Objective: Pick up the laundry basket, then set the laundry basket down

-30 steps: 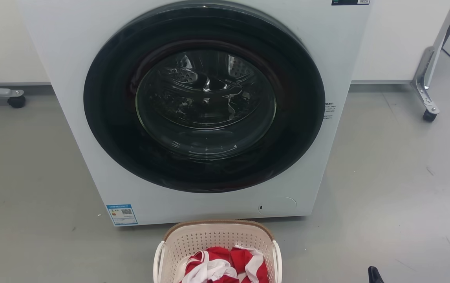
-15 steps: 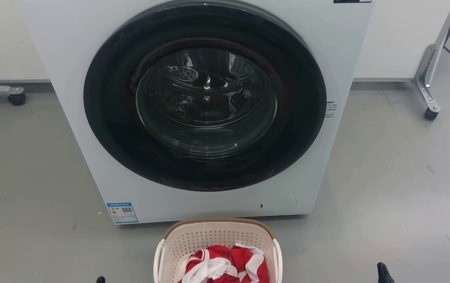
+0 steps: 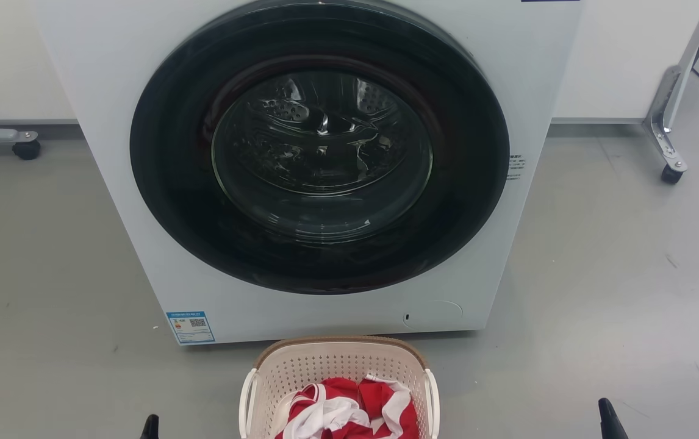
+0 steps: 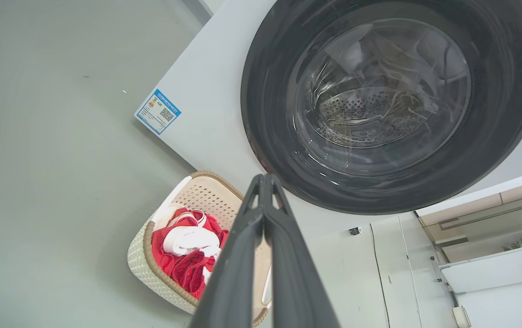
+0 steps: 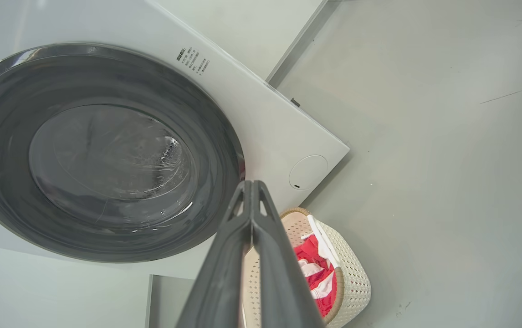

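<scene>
The laundry basket [image 3: 337,360], cream and perforated with a brown rim and white side handles, stands on the grey floor at the bottom centre of the head view. It holds red and white clothes [image 3: 349,411]. The tip of my left gripper [image 3: 150,427] shows at the bottom edge, well left of the basket, and the tip of my right gripper [image 3: 609,421] shows far to its right. In the left wrist view my left gripper [image 4: 264,180] is shut on nothing, above the basket [image 4: 145,269]. My right gripper [image 5: 252,184] is likewise shut and apart from the basket [image 5: 354,278].
A white washing machine [image 3: 111,122] with its round dark door [image 3: 322,152] closed stands directly behind the basket. Wheeled metal legs stand at the back left [image 3: 25,148] and back right [image 3: 670,174]. Bare grey floor [image 3: 618,292] lies on both sides of the basket.
The left gripper's tip has risen into the head view at the lower left. The right gripper's tip has moved further right. The head camera has shifted slightly; the basket stands as before.
</scene>
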{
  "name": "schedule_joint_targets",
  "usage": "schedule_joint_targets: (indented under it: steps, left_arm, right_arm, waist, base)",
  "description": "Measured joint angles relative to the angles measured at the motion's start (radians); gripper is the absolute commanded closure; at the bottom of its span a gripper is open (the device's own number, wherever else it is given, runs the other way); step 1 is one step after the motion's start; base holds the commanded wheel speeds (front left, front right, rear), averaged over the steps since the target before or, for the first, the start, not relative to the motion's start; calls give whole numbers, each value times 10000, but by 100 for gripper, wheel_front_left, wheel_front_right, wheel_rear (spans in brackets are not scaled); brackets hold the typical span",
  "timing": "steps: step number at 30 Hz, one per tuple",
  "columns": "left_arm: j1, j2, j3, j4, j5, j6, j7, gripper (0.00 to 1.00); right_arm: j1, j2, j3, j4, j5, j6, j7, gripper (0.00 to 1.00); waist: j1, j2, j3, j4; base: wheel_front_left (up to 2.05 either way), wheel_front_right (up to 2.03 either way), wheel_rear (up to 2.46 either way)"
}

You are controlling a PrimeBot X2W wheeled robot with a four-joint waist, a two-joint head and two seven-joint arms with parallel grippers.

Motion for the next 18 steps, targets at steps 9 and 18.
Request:
schedule_joint_targets:
  steps: [9, 18]
  left_arm:
    - [-341, -65, 263, 107, -1298, -276, 322, 100]
    - [-609, -105, 516, 217, -2483, -502, 667, 100]
  right_arm:
    - [-215, 21, -408, 142, 1404, 238, 351, 100]
    - [-453, 42, -780, 291, 2633, 449, 694, 100]
  waist:
    - [0, 0, 48, 16]
    - [0, 0, 91, 31]
  base:
    - [0, 0, 0]
    - [0, 0, 0]
